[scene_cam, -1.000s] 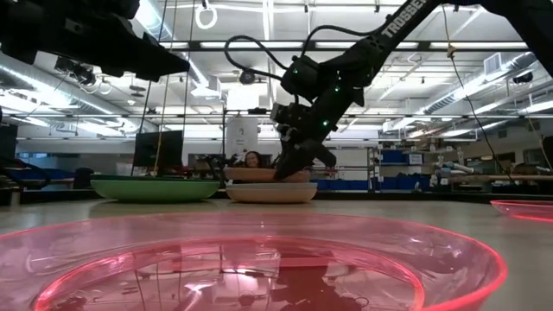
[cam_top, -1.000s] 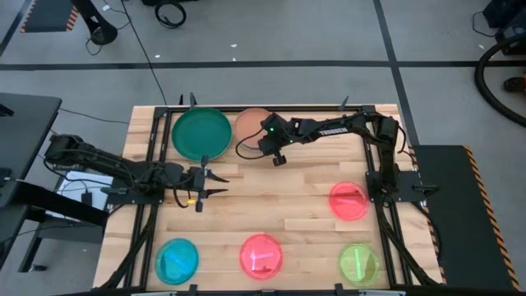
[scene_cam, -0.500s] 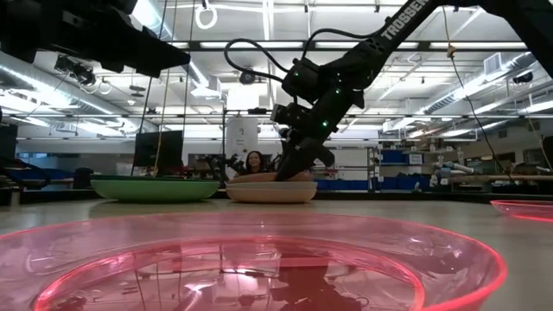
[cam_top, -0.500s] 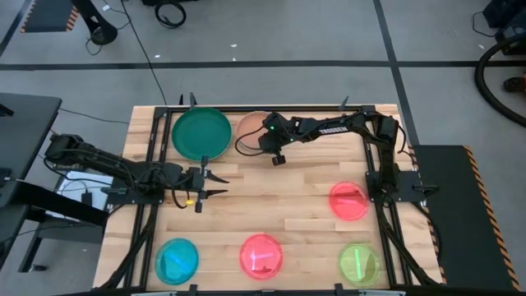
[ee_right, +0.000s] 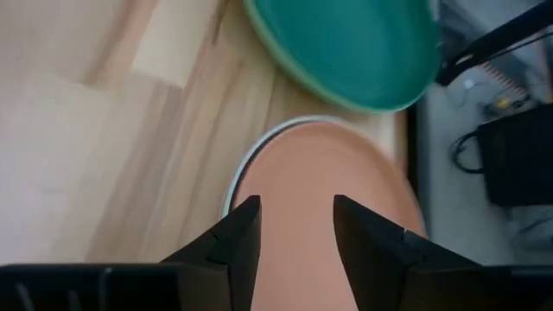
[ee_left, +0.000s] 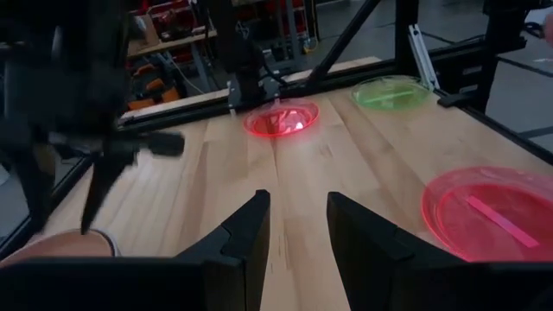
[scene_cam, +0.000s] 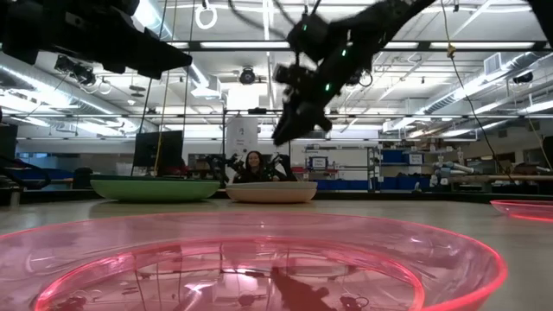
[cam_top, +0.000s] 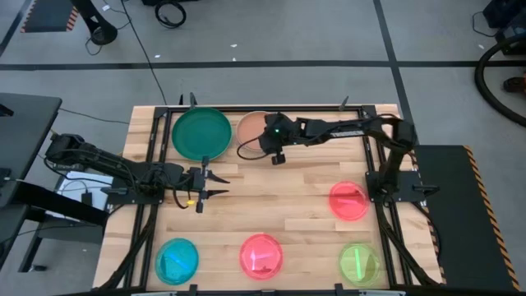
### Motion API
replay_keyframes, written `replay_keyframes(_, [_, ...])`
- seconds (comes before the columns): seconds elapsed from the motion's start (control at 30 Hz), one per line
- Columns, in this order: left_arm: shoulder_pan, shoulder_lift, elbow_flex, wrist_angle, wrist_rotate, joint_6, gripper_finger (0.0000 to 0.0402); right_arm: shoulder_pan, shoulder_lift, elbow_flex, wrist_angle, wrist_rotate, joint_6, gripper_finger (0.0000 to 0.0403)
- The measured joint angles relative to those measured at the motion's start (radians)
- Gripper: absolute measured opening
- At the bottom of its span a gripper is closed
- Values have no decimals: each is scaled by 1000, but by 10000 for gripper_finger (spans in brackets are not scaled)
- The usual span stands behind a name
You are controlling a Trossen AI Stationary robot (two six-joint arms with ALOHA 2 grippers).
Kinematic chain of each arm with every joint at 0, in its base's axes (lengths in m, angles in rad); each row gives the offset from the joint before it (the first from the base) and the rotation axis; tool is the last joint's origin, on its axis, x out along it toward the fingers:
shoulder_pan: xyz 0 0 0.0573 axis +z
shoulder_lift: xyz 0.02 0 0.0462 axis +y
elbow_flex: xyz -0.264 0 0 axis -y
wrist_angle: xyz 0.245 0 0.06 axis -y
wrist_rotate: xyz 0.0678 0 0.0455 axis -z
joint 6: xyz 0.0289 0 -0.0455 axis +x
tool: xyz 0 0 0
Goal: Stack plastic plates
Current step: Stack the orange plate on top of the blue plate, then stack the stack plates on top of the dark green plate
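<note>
A brown plate [cam_top: 249,126] lies nested in a pale-rimmed plate [ee_right: 235,177] at the table's far side. The pair shows as one low stack [scene_cam: 271,192] in the low view. My right gripper [scene_cam: 283,135] hangs open above it, touching nothing; the wrist view looks down on the brown plate [ee_right: 324,199] between the open fingers [ee_right: 295,231]. A large green plate [cam_top: 201,134] rests flat to the left of the stack. My left gripper [cam_top: 207,181] stands open over the bare table at mid left, its fingers [ee_left: 295,226] holding nothing.
Four translucent plates lie flat on the table: cyan [cam_top: 177,259], red [cam_top: 261,255] and lime [cam_top: 359,263] along the near edge, and a pink-red one [cam_top: 349,201] at the right by the right arm's base. Bare wood lies in the middle.
My right gripper has lowered the brown plate onto the pale plate, let go of it and risen well above the stack. The brown plate now lies nested and still.
</note>
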Motion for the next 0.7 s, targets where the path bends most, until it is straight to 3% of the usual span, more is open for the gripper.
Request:
replay_keyframes(0.1, [3, 0, 0, 3, 0, -22, 125, 21, -75, 0, -66, 44, 44, 154])
replay_keyframes(0.2, [15, 34, 0, 14, 0, -55, 125, 48, -148, 0, -151, 84, 186, 154])
replay_keyframes(0.47, [116, 287, 19, 250, -26, -115, 125, 278, -252, 0, -365, 141, 624, 144])
replay_keyframes(0.7, [293, 521, 275, -49, -33, -147, 125, 521, -231, -37, -387, 346, 834, 138])
